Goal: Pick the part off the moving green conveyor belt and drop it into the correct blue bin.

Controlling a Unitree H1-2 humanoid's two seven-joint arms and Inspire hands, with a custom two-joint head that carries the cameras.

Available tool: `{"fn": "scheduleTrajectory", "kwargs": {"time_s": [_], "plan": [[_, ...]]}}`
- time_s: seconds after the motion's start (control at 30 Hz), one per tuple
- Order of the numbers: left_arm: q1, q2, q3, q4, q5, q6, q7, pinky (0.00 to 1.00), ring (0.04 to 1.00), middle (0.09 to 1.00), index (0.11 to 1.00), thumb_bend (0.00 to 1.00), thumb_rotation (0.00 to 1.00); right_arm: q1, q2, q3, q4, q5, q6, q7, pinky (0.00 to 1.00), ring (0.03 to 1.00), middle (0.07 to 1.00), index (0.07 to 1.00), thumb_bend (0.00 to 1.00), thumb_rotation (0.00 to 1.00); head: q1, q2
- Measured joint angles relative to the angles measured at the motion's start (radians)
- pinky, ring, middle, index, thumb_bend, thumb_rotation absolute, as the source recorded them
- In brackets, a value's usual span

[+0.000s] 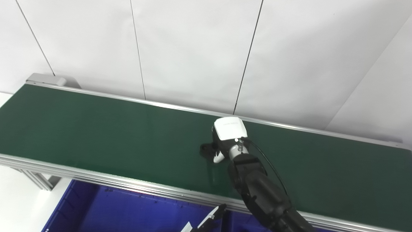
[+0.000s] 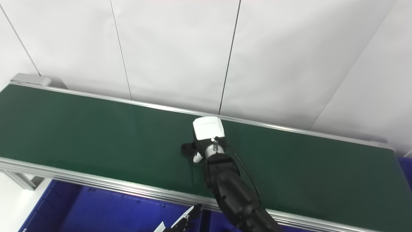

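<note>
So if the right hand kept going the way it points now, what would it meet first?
The right hand points down at the green belt, so it would likely meet a small dark object under its fingers or the belt itself. Whether it already touches either is unclear.

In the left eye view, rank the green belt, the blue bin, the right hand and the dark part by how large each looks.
1. green belt, spanning the picture.
2. blue bin, only partly in frame, so its real size is unsure.
3. right hand.
4. dark part, mostly hidden by the hand's fingers.
</note>
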Motion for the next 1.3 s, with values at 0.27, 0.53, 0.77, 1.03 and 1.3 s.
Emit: {"fn": "scheduleTrajectory", "kwargs": {"time_s": [0.27,0.53,0.77,1.03,1.3], "plan": [[0.001,0.002,-0.002,-0.023,0.000,0.009,-0.001,0.92,0.968,0.977,0.988,0.87,0.84,0.162,-0.069,-0.048,-0.209,0.083,-0.068,-0.078,0.11,0.169,0.252,0.484,0.51,0.14,-0.020,0.008],[0.002,0.008,-0.006,-0.052,-0.003,0.032,-0.015,0.94,0.988,0.992,0.996,0.88,0.87,0.204,-0.096,-0.115,-0.446,0.076,-0.070,-0.042,0.11,0.174,0.264,0.491,0.50,0.14,-0.077,0.020],[0.013,0.023,-0.009,-0.089,-0.030,0.048,-0.041,0.97,0.998,0.999,1.000,0.86,0.87,0.256,-0.091,-0.144,-0.554,0.019,-0.060,0.036,0.12,0.184,0.281,0.489,0.51,0.14,-0.175,0.052],[0.013,0.080,0.032,-0.124,-0.102,0.049,-0.065,0.99,1.000,1.000,0.990,0.85,0.86,0.316,-0.085,-0.192,-0.712,-0.073,-0.053,0.170,0.09,0.151,0.234,0.489,0.51,0.13,-0.307,0.095],[0.002,0.126,0.092,-0.202,-0.204,0.130,-0.104,0.96,0.984,0.979,0.995,0.86,0.87,0.497,-0.096,-0.249,-0.946,-0.160,-0.073,0.343,0.08,0.141,0.221,0.489,0.51,0.14,-0.465,0.195]]}}
